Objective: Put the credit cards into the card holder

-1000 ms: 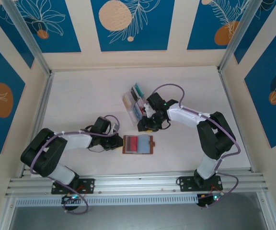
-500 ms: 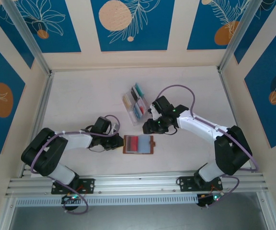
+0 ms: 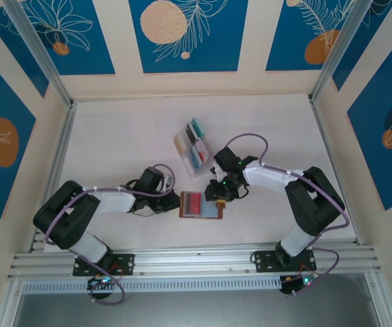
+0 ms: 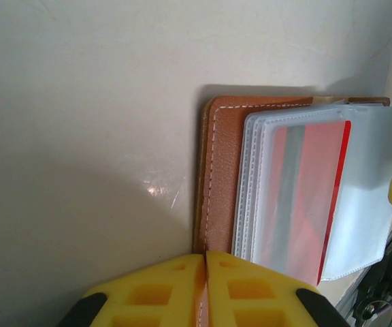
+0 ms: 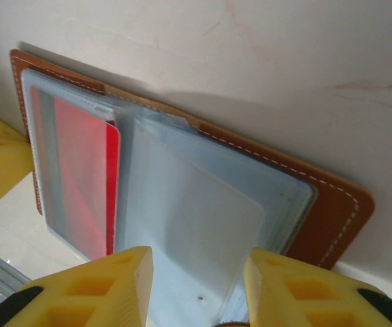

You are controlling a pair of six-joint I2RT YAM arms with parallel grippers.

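Note:
The brown leather card holder [image 3: 184, 209] lies open on the table, its clear pockets up and a red credit card [image 3: 193, 203] in the left pocket. My left gripper [image 3: 175, 202] is shut on the holder's left leather edge [image 4: 220, 177], fingertips [image 4: 182, 272] pressed together over the stitching. My right gripper [image 3: 218, 196] hovers over the holder's right half, part open. That half is a pale blue clear pocket [image 5: 284, 197], beside the red card [image 5: 80, 177]. In the left wrist view the pale pocket lies beside the red card [image 4: 312, 197].
A clear slotted rack [image 3: 191, 146] with several more cards stands just behind the holder. Aluminium rails run along the table's near edge [image 3: 196, 259] and left side [image 3: 60, 157]. Open tabletop stretches to the far left and far right.
My right arm left the rack and came down and toward the near edge, over the card holder. The left gripper and holder shifted slightly right.

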